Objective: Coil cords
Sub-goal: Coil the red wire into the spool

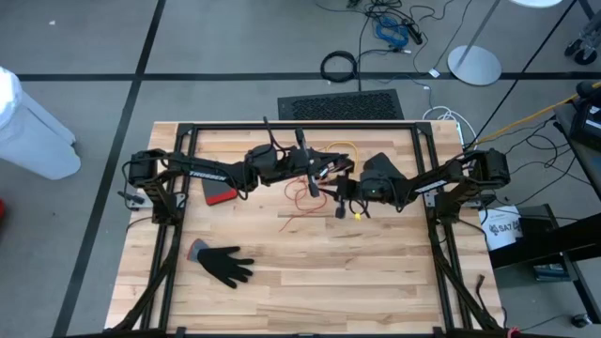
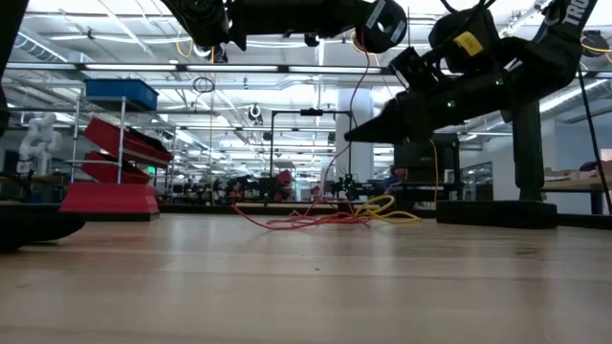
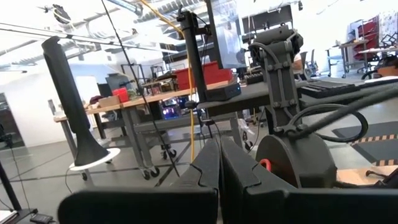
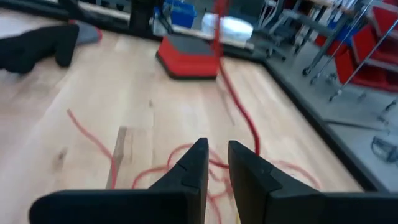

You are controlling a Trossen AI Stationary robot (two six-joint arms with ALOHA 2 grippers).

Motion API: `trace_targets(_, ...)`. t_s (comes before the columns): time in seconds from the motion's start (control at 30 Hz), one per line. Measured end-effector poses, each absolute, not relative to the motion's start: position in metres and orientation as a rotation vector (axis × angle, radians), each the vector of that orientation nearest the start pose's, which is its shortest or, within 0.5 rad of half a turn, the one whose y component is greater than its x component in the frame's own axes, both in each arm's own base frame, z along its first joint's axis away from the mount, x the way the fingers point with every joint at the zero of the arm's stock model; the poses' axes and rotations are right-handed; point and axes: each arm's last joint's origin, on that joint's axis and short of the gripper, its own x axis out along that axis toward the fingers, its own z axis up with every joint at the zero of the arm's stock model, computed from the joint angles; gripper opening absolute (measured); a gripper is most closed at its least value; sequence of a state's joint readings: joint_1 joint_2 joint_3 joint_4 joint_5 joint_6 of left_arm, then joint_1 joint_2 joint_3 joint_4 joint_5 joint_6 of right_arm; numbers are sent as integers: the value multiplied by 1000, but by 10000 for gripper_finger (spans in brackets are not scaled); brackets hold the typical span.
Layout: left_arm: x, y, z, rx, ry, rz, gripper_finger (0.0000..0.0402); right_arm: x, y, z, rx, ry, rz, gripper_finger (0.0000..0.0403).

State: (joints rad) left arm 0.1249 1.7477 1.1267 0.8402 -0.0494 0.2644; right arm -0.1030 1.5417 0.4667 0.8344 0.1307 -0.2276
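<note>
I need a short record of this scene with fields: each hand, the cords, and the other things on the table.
left hand: shut, raised over the middle of the table
right hand: fingers slightly apart, nothing between them, above the red cord
red cord: loose tangle on the table, one strand rising upward
yellow cord: loose, beside the red cord
other things: black glove, red flat object
coiling: not yet done

Loose red and yellow cords (image 2: 330,218) mid-table
</note>
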Motion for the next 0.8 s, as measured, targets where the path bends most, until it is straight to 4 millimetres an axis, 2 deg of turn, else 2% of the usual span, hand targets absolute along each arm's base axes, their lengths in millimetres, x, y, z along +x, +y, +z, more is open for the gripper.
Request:
trace_targets(0.37, 392, 51, 289, 273, -175, 199, 0, 268, -17, 154, -228, 372, -159, 54)
trace_targets(0.67, 392, 51, 289, 274, -175, 199, 0, 258, -18, 175, -255, 346, -219, 56)
trace_targets(0.8, 392, 51, 289, 274, -175, 199, 0, 258, -21, 176, -258, 335, -230, 71)
